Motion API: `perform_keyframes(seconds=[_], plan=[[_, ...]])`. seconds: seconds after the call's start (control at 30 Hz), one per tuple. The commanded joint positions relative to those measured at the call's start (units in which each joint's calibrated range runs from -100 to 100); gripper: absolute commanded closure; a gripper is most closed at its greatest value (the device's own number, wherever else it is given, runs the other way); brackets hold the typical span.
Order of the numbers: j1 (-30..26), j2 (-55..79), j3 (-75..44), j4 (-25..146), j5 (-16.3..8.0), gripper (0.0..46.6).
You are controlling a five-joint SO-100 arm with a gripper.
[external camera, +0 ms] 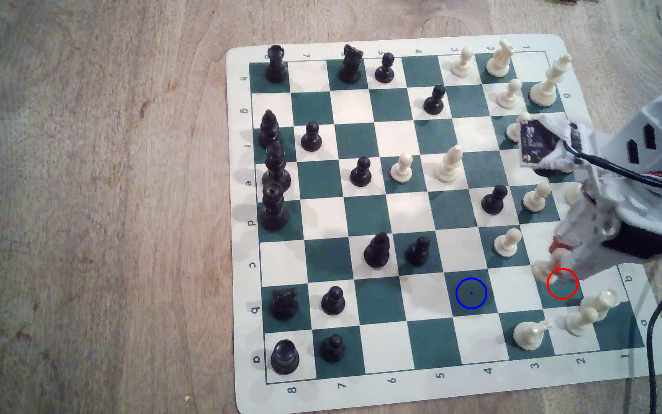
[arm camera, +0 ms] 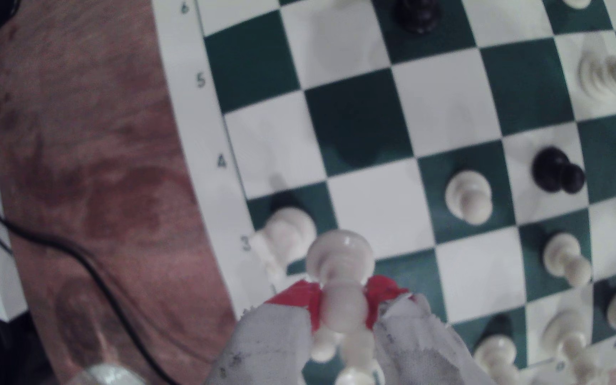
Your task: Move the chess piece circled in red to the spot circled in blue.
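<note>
In the wrist view the gripper [arm camera: 343, 301] is clamped on the white pawn [arm camera: 340, 274] — its red-tipped fingers [arm camera: 301, 298] pinch the neck just under the ball head, with the round base pointing away from the camera. The pawn looks tilted and lifted rather than standing on the board [arm camera: 180, 122], though how far off the surface it is cannot be told.

In the exterior view the gripper [external camera: 556, 254] hangs at about one o'clock from the red ring [external camera: 562, 283], with the pawn [external camera: 541, 270] just beside that ring's edge. The blue ring [external camera: 471, 293] sits on a dark green square roughly at nine o'clock from the red one, with one pale square between.

So the pick-up seems done and the carry is in hand. Next comes a short sideways move toward nine o'clock — keeping clear of the white pawn [external camera: 507, 243] and two black pieces [external camera: 417, 250] at twelve o'clock of that path — then a level set-down on the blue dot.
</note>
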Motion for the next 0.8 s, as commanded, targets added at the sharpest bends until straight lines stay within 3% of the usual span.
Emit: perform_keyframes(seconds=[0.0, 0.2, 0.77], plan=[[0.8, 2.3, -8.4, 0.1, 0.9, 46.4], [2.7, 8.5, -13.8, -0.8, 1.9, 46.4], [6.0, 19.5, -14.2, -7.1, 2.1, 46.4]])
